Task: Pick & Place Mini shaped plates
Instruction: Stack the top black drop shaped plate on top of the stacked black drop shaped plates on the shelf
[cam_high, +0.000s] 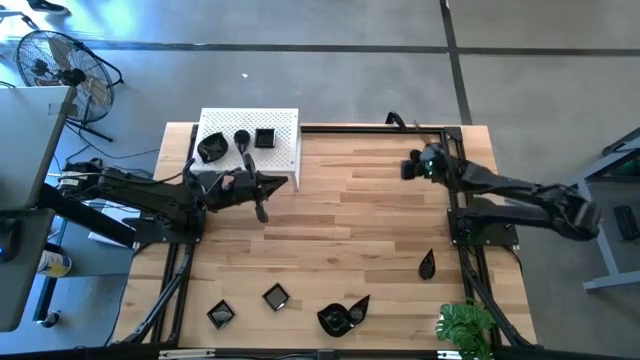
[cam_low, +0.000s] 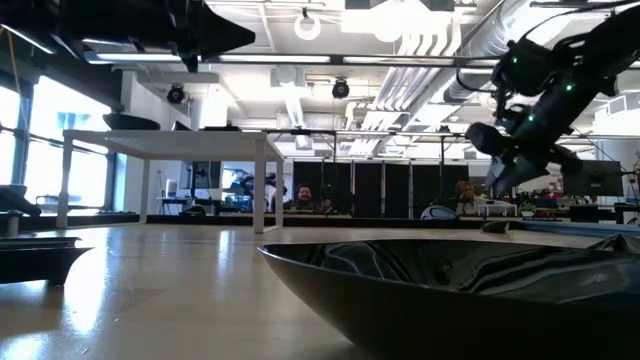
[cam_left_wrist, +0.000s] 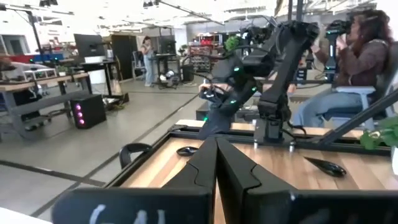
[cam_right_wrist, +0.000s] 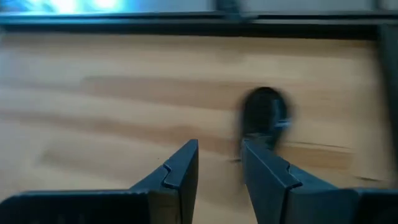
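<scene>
Both grippers carry nothing: the right gripper (cam_right_wrist: 219, 163), fingers parted, hangs over a blurred glossy black dish (cam_right_wrist: 265, 116) on the wooden table (cam_high: 380, 210), apparently approaching; next comes descent and closing. The left gripper (cam_high: 262, 212) waits shut beside the white perforated stand (cam_high: 285, 122). The dish's shape is unreadable.

I am finding no text, label, brand or number that I can read in any of these views. I am seeing only some pale scrawled marks (cam_left_wrist: 118, 214) on the dark body of my left gripper at the lower left of its wrist view, and I cannot make them out as letters or digits.
</scene>
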